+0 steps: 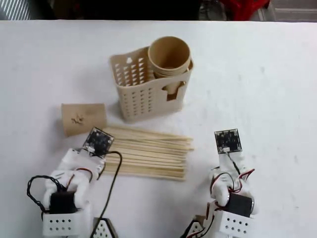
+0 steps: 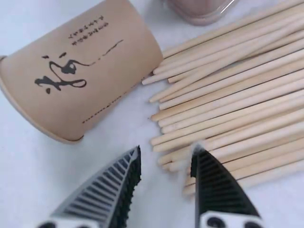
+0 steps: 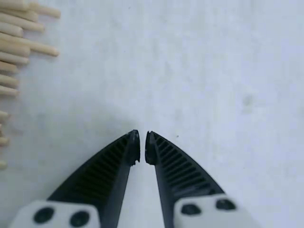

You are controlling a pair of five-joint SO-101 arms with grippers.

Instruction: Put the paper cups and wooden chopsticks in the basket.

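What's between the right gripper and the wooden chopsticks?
The stretch is bare. In the right wrist view, plain white table lies between the right gripper and the nearest ends of the wooden chopsticks.

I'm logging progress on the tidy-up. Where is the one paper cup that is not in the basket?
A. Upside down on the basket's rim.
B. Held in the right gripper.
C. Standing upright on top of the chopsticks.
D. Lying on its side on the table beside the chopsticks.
D: the loose paper cup lies on its side on the table, next to the ends of the chopsticks and outside the basket.
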